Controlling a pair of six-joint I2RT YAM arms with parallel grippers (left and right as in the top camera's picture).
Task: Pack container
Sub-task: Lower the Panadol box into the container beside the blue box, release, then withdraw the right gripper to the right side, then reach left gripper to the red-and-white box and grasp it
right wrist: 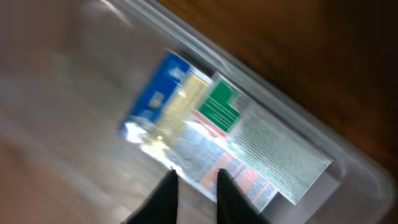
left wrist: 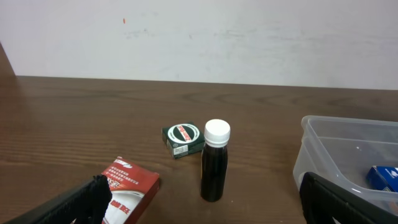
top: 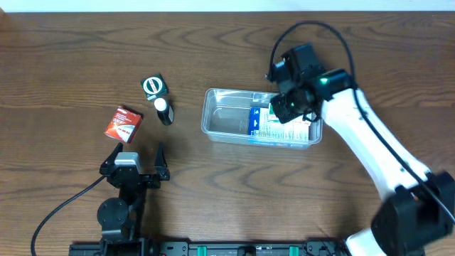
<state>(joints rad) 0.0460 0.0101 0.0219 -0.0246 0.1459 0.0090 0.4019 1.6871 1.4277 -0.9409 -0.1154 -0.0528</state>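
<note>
The clear container [top: 213,114] sits right of centre on the wooden table. A flat blue, white and green packet [top: 266,124] lies in its right half. My right gripper [top: 284,107] hovers over that end. In the right wrist view the packet [right wrist: 249,137] rests flat on the container [right wrist: 292,106] floor, and my right gripper [right wrist: 195,176] is narrowly open well above it, with nothing clamped. My left gripper [top: 138,149] stands wide open and empty at the front left, pointing toward a black bottle [left wrist: 214,162].
A red box [top: 124,122], a black bottle with a white cap [top: 164,111] and a small green box with a round label [top: 153,87] stand left of the container. The left wrist view shows the red box [left wrist: 130,186] near the left finger.
</note>
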